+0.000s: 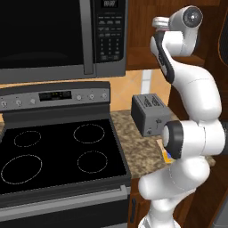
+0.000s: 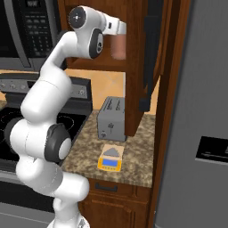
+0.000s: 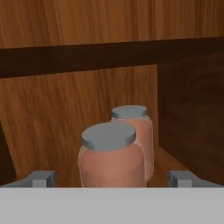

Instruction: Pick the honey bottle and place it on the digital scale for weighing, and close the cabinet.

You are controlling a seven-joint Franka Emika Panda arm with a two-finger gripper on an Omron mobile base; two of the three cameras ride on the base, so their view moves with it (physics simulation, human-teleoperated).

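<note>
Two alike jars with grey caps stand on a shelf inside the open cabinet (image 2: 133,89). I take the nearer, slightly darker one for the honey bottle (image 3: 111,159). My gripper (image 3: 112,178) is open, one fingertip on each side of this jar, not touching it. The paler jar (image 3: 139,131) stands just behind it to the right. One jar (image 2: 118,46) shows below my hand at the cabinet opening. The cabinet door (image 2: 151,49) with its black bar handle stands open. The digital scale (image 2: 110,159) lies on the granite counter (image 2: 138,151) in front of the toaster, with nothing on its plate.
A grey toaster (image 2: 111,118) stands on the counter under the cabinet, just behind the scale. The black stove (image 1: 58,151) and microwave (image 1: 62,35) are to the left. A tall grey fridge (image 2: 196,133) bounds the counter on the right.
</note>
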